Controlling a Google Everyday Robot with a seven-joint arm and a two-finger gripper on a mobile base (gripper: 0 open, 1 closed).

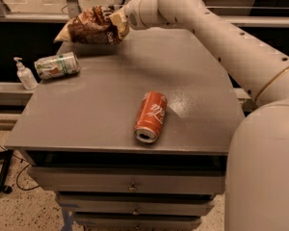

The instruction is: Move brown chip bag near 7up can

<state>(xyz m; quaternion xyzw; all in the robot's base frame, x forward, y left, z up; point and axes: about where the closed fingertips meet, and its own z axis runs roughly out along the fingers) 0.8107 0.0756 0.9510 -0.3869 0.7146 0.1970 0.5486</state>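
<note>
Fingers (117, 25) clamp brown chip bag (89, 29) aloft beyond 7up can (57, 65) (red can (151, 117) well apart).

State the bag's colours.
Dark brown, tan ends, camera view; gripper holds brown chip bag over table's far-left.

The crinkled, tan-ended brown chip bag (89, 28) hangs above the far-left corner of the surface (111, 95), its right end clamped in the gripper (116, 24). The silver-green 7up can (57, 65) lies sideways nearby, at the left edge.

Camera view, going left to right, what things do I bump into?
Pump bottle → 7up can → chip bag, held aloft at its right end by the pincer → Coke can.
</note>
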